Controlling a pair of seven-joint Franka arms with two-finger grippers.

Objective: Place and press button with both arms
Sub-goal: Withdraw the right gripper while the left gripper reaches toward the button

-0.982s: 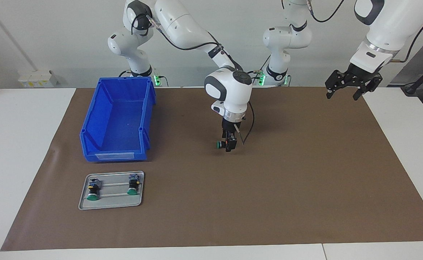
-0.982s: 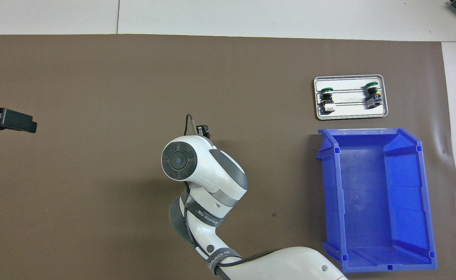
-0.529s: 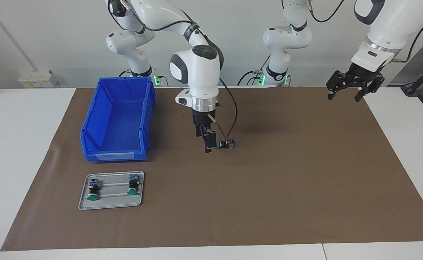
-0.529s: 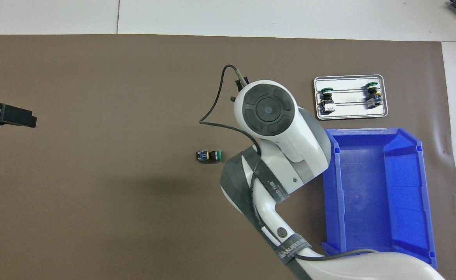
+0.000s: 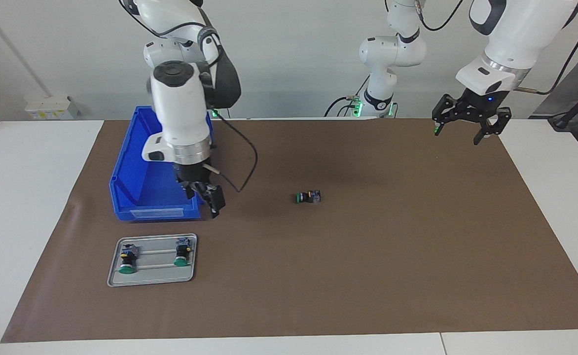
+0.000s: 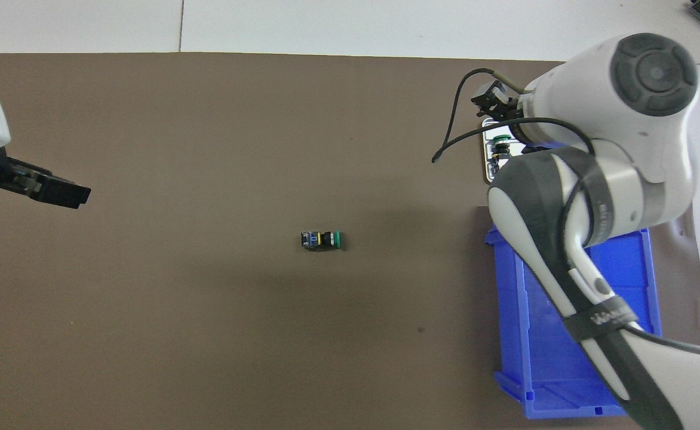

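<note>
i see the button (image 5: 308, 197) lying on its side on the brown mat (image 5: 368, 276), near the middle of the table, green cap pointing toward the right arm's end. nothing touches it.

right gripper (image 5: 206, 195): i have it raised over the corner of the blue bin (image 5: 141, 187) that lies toward the grey tray (image 5: 116, 281). its fingers stand apart and hold nothing. the button sits on the mat well apart from this gripper, toward the left arm's end of the table. the tray lies on the mat just below this gripper's position in the facing view, farther from the robots than the bin. two more buttons (image 5: 126, 260) lie in the tray, one at each end, green caps pointing away from the robots. in the overhead view the right arm (image 6: 613, 179) covers most of the tray and part of the bin.

left gripper (image 5: 466, 121): i have it raised over the mat's edge at the left arm's end of the table. its fingers are spread apart and empty. the button is well apart from it, toward the middle of the table.
</note>
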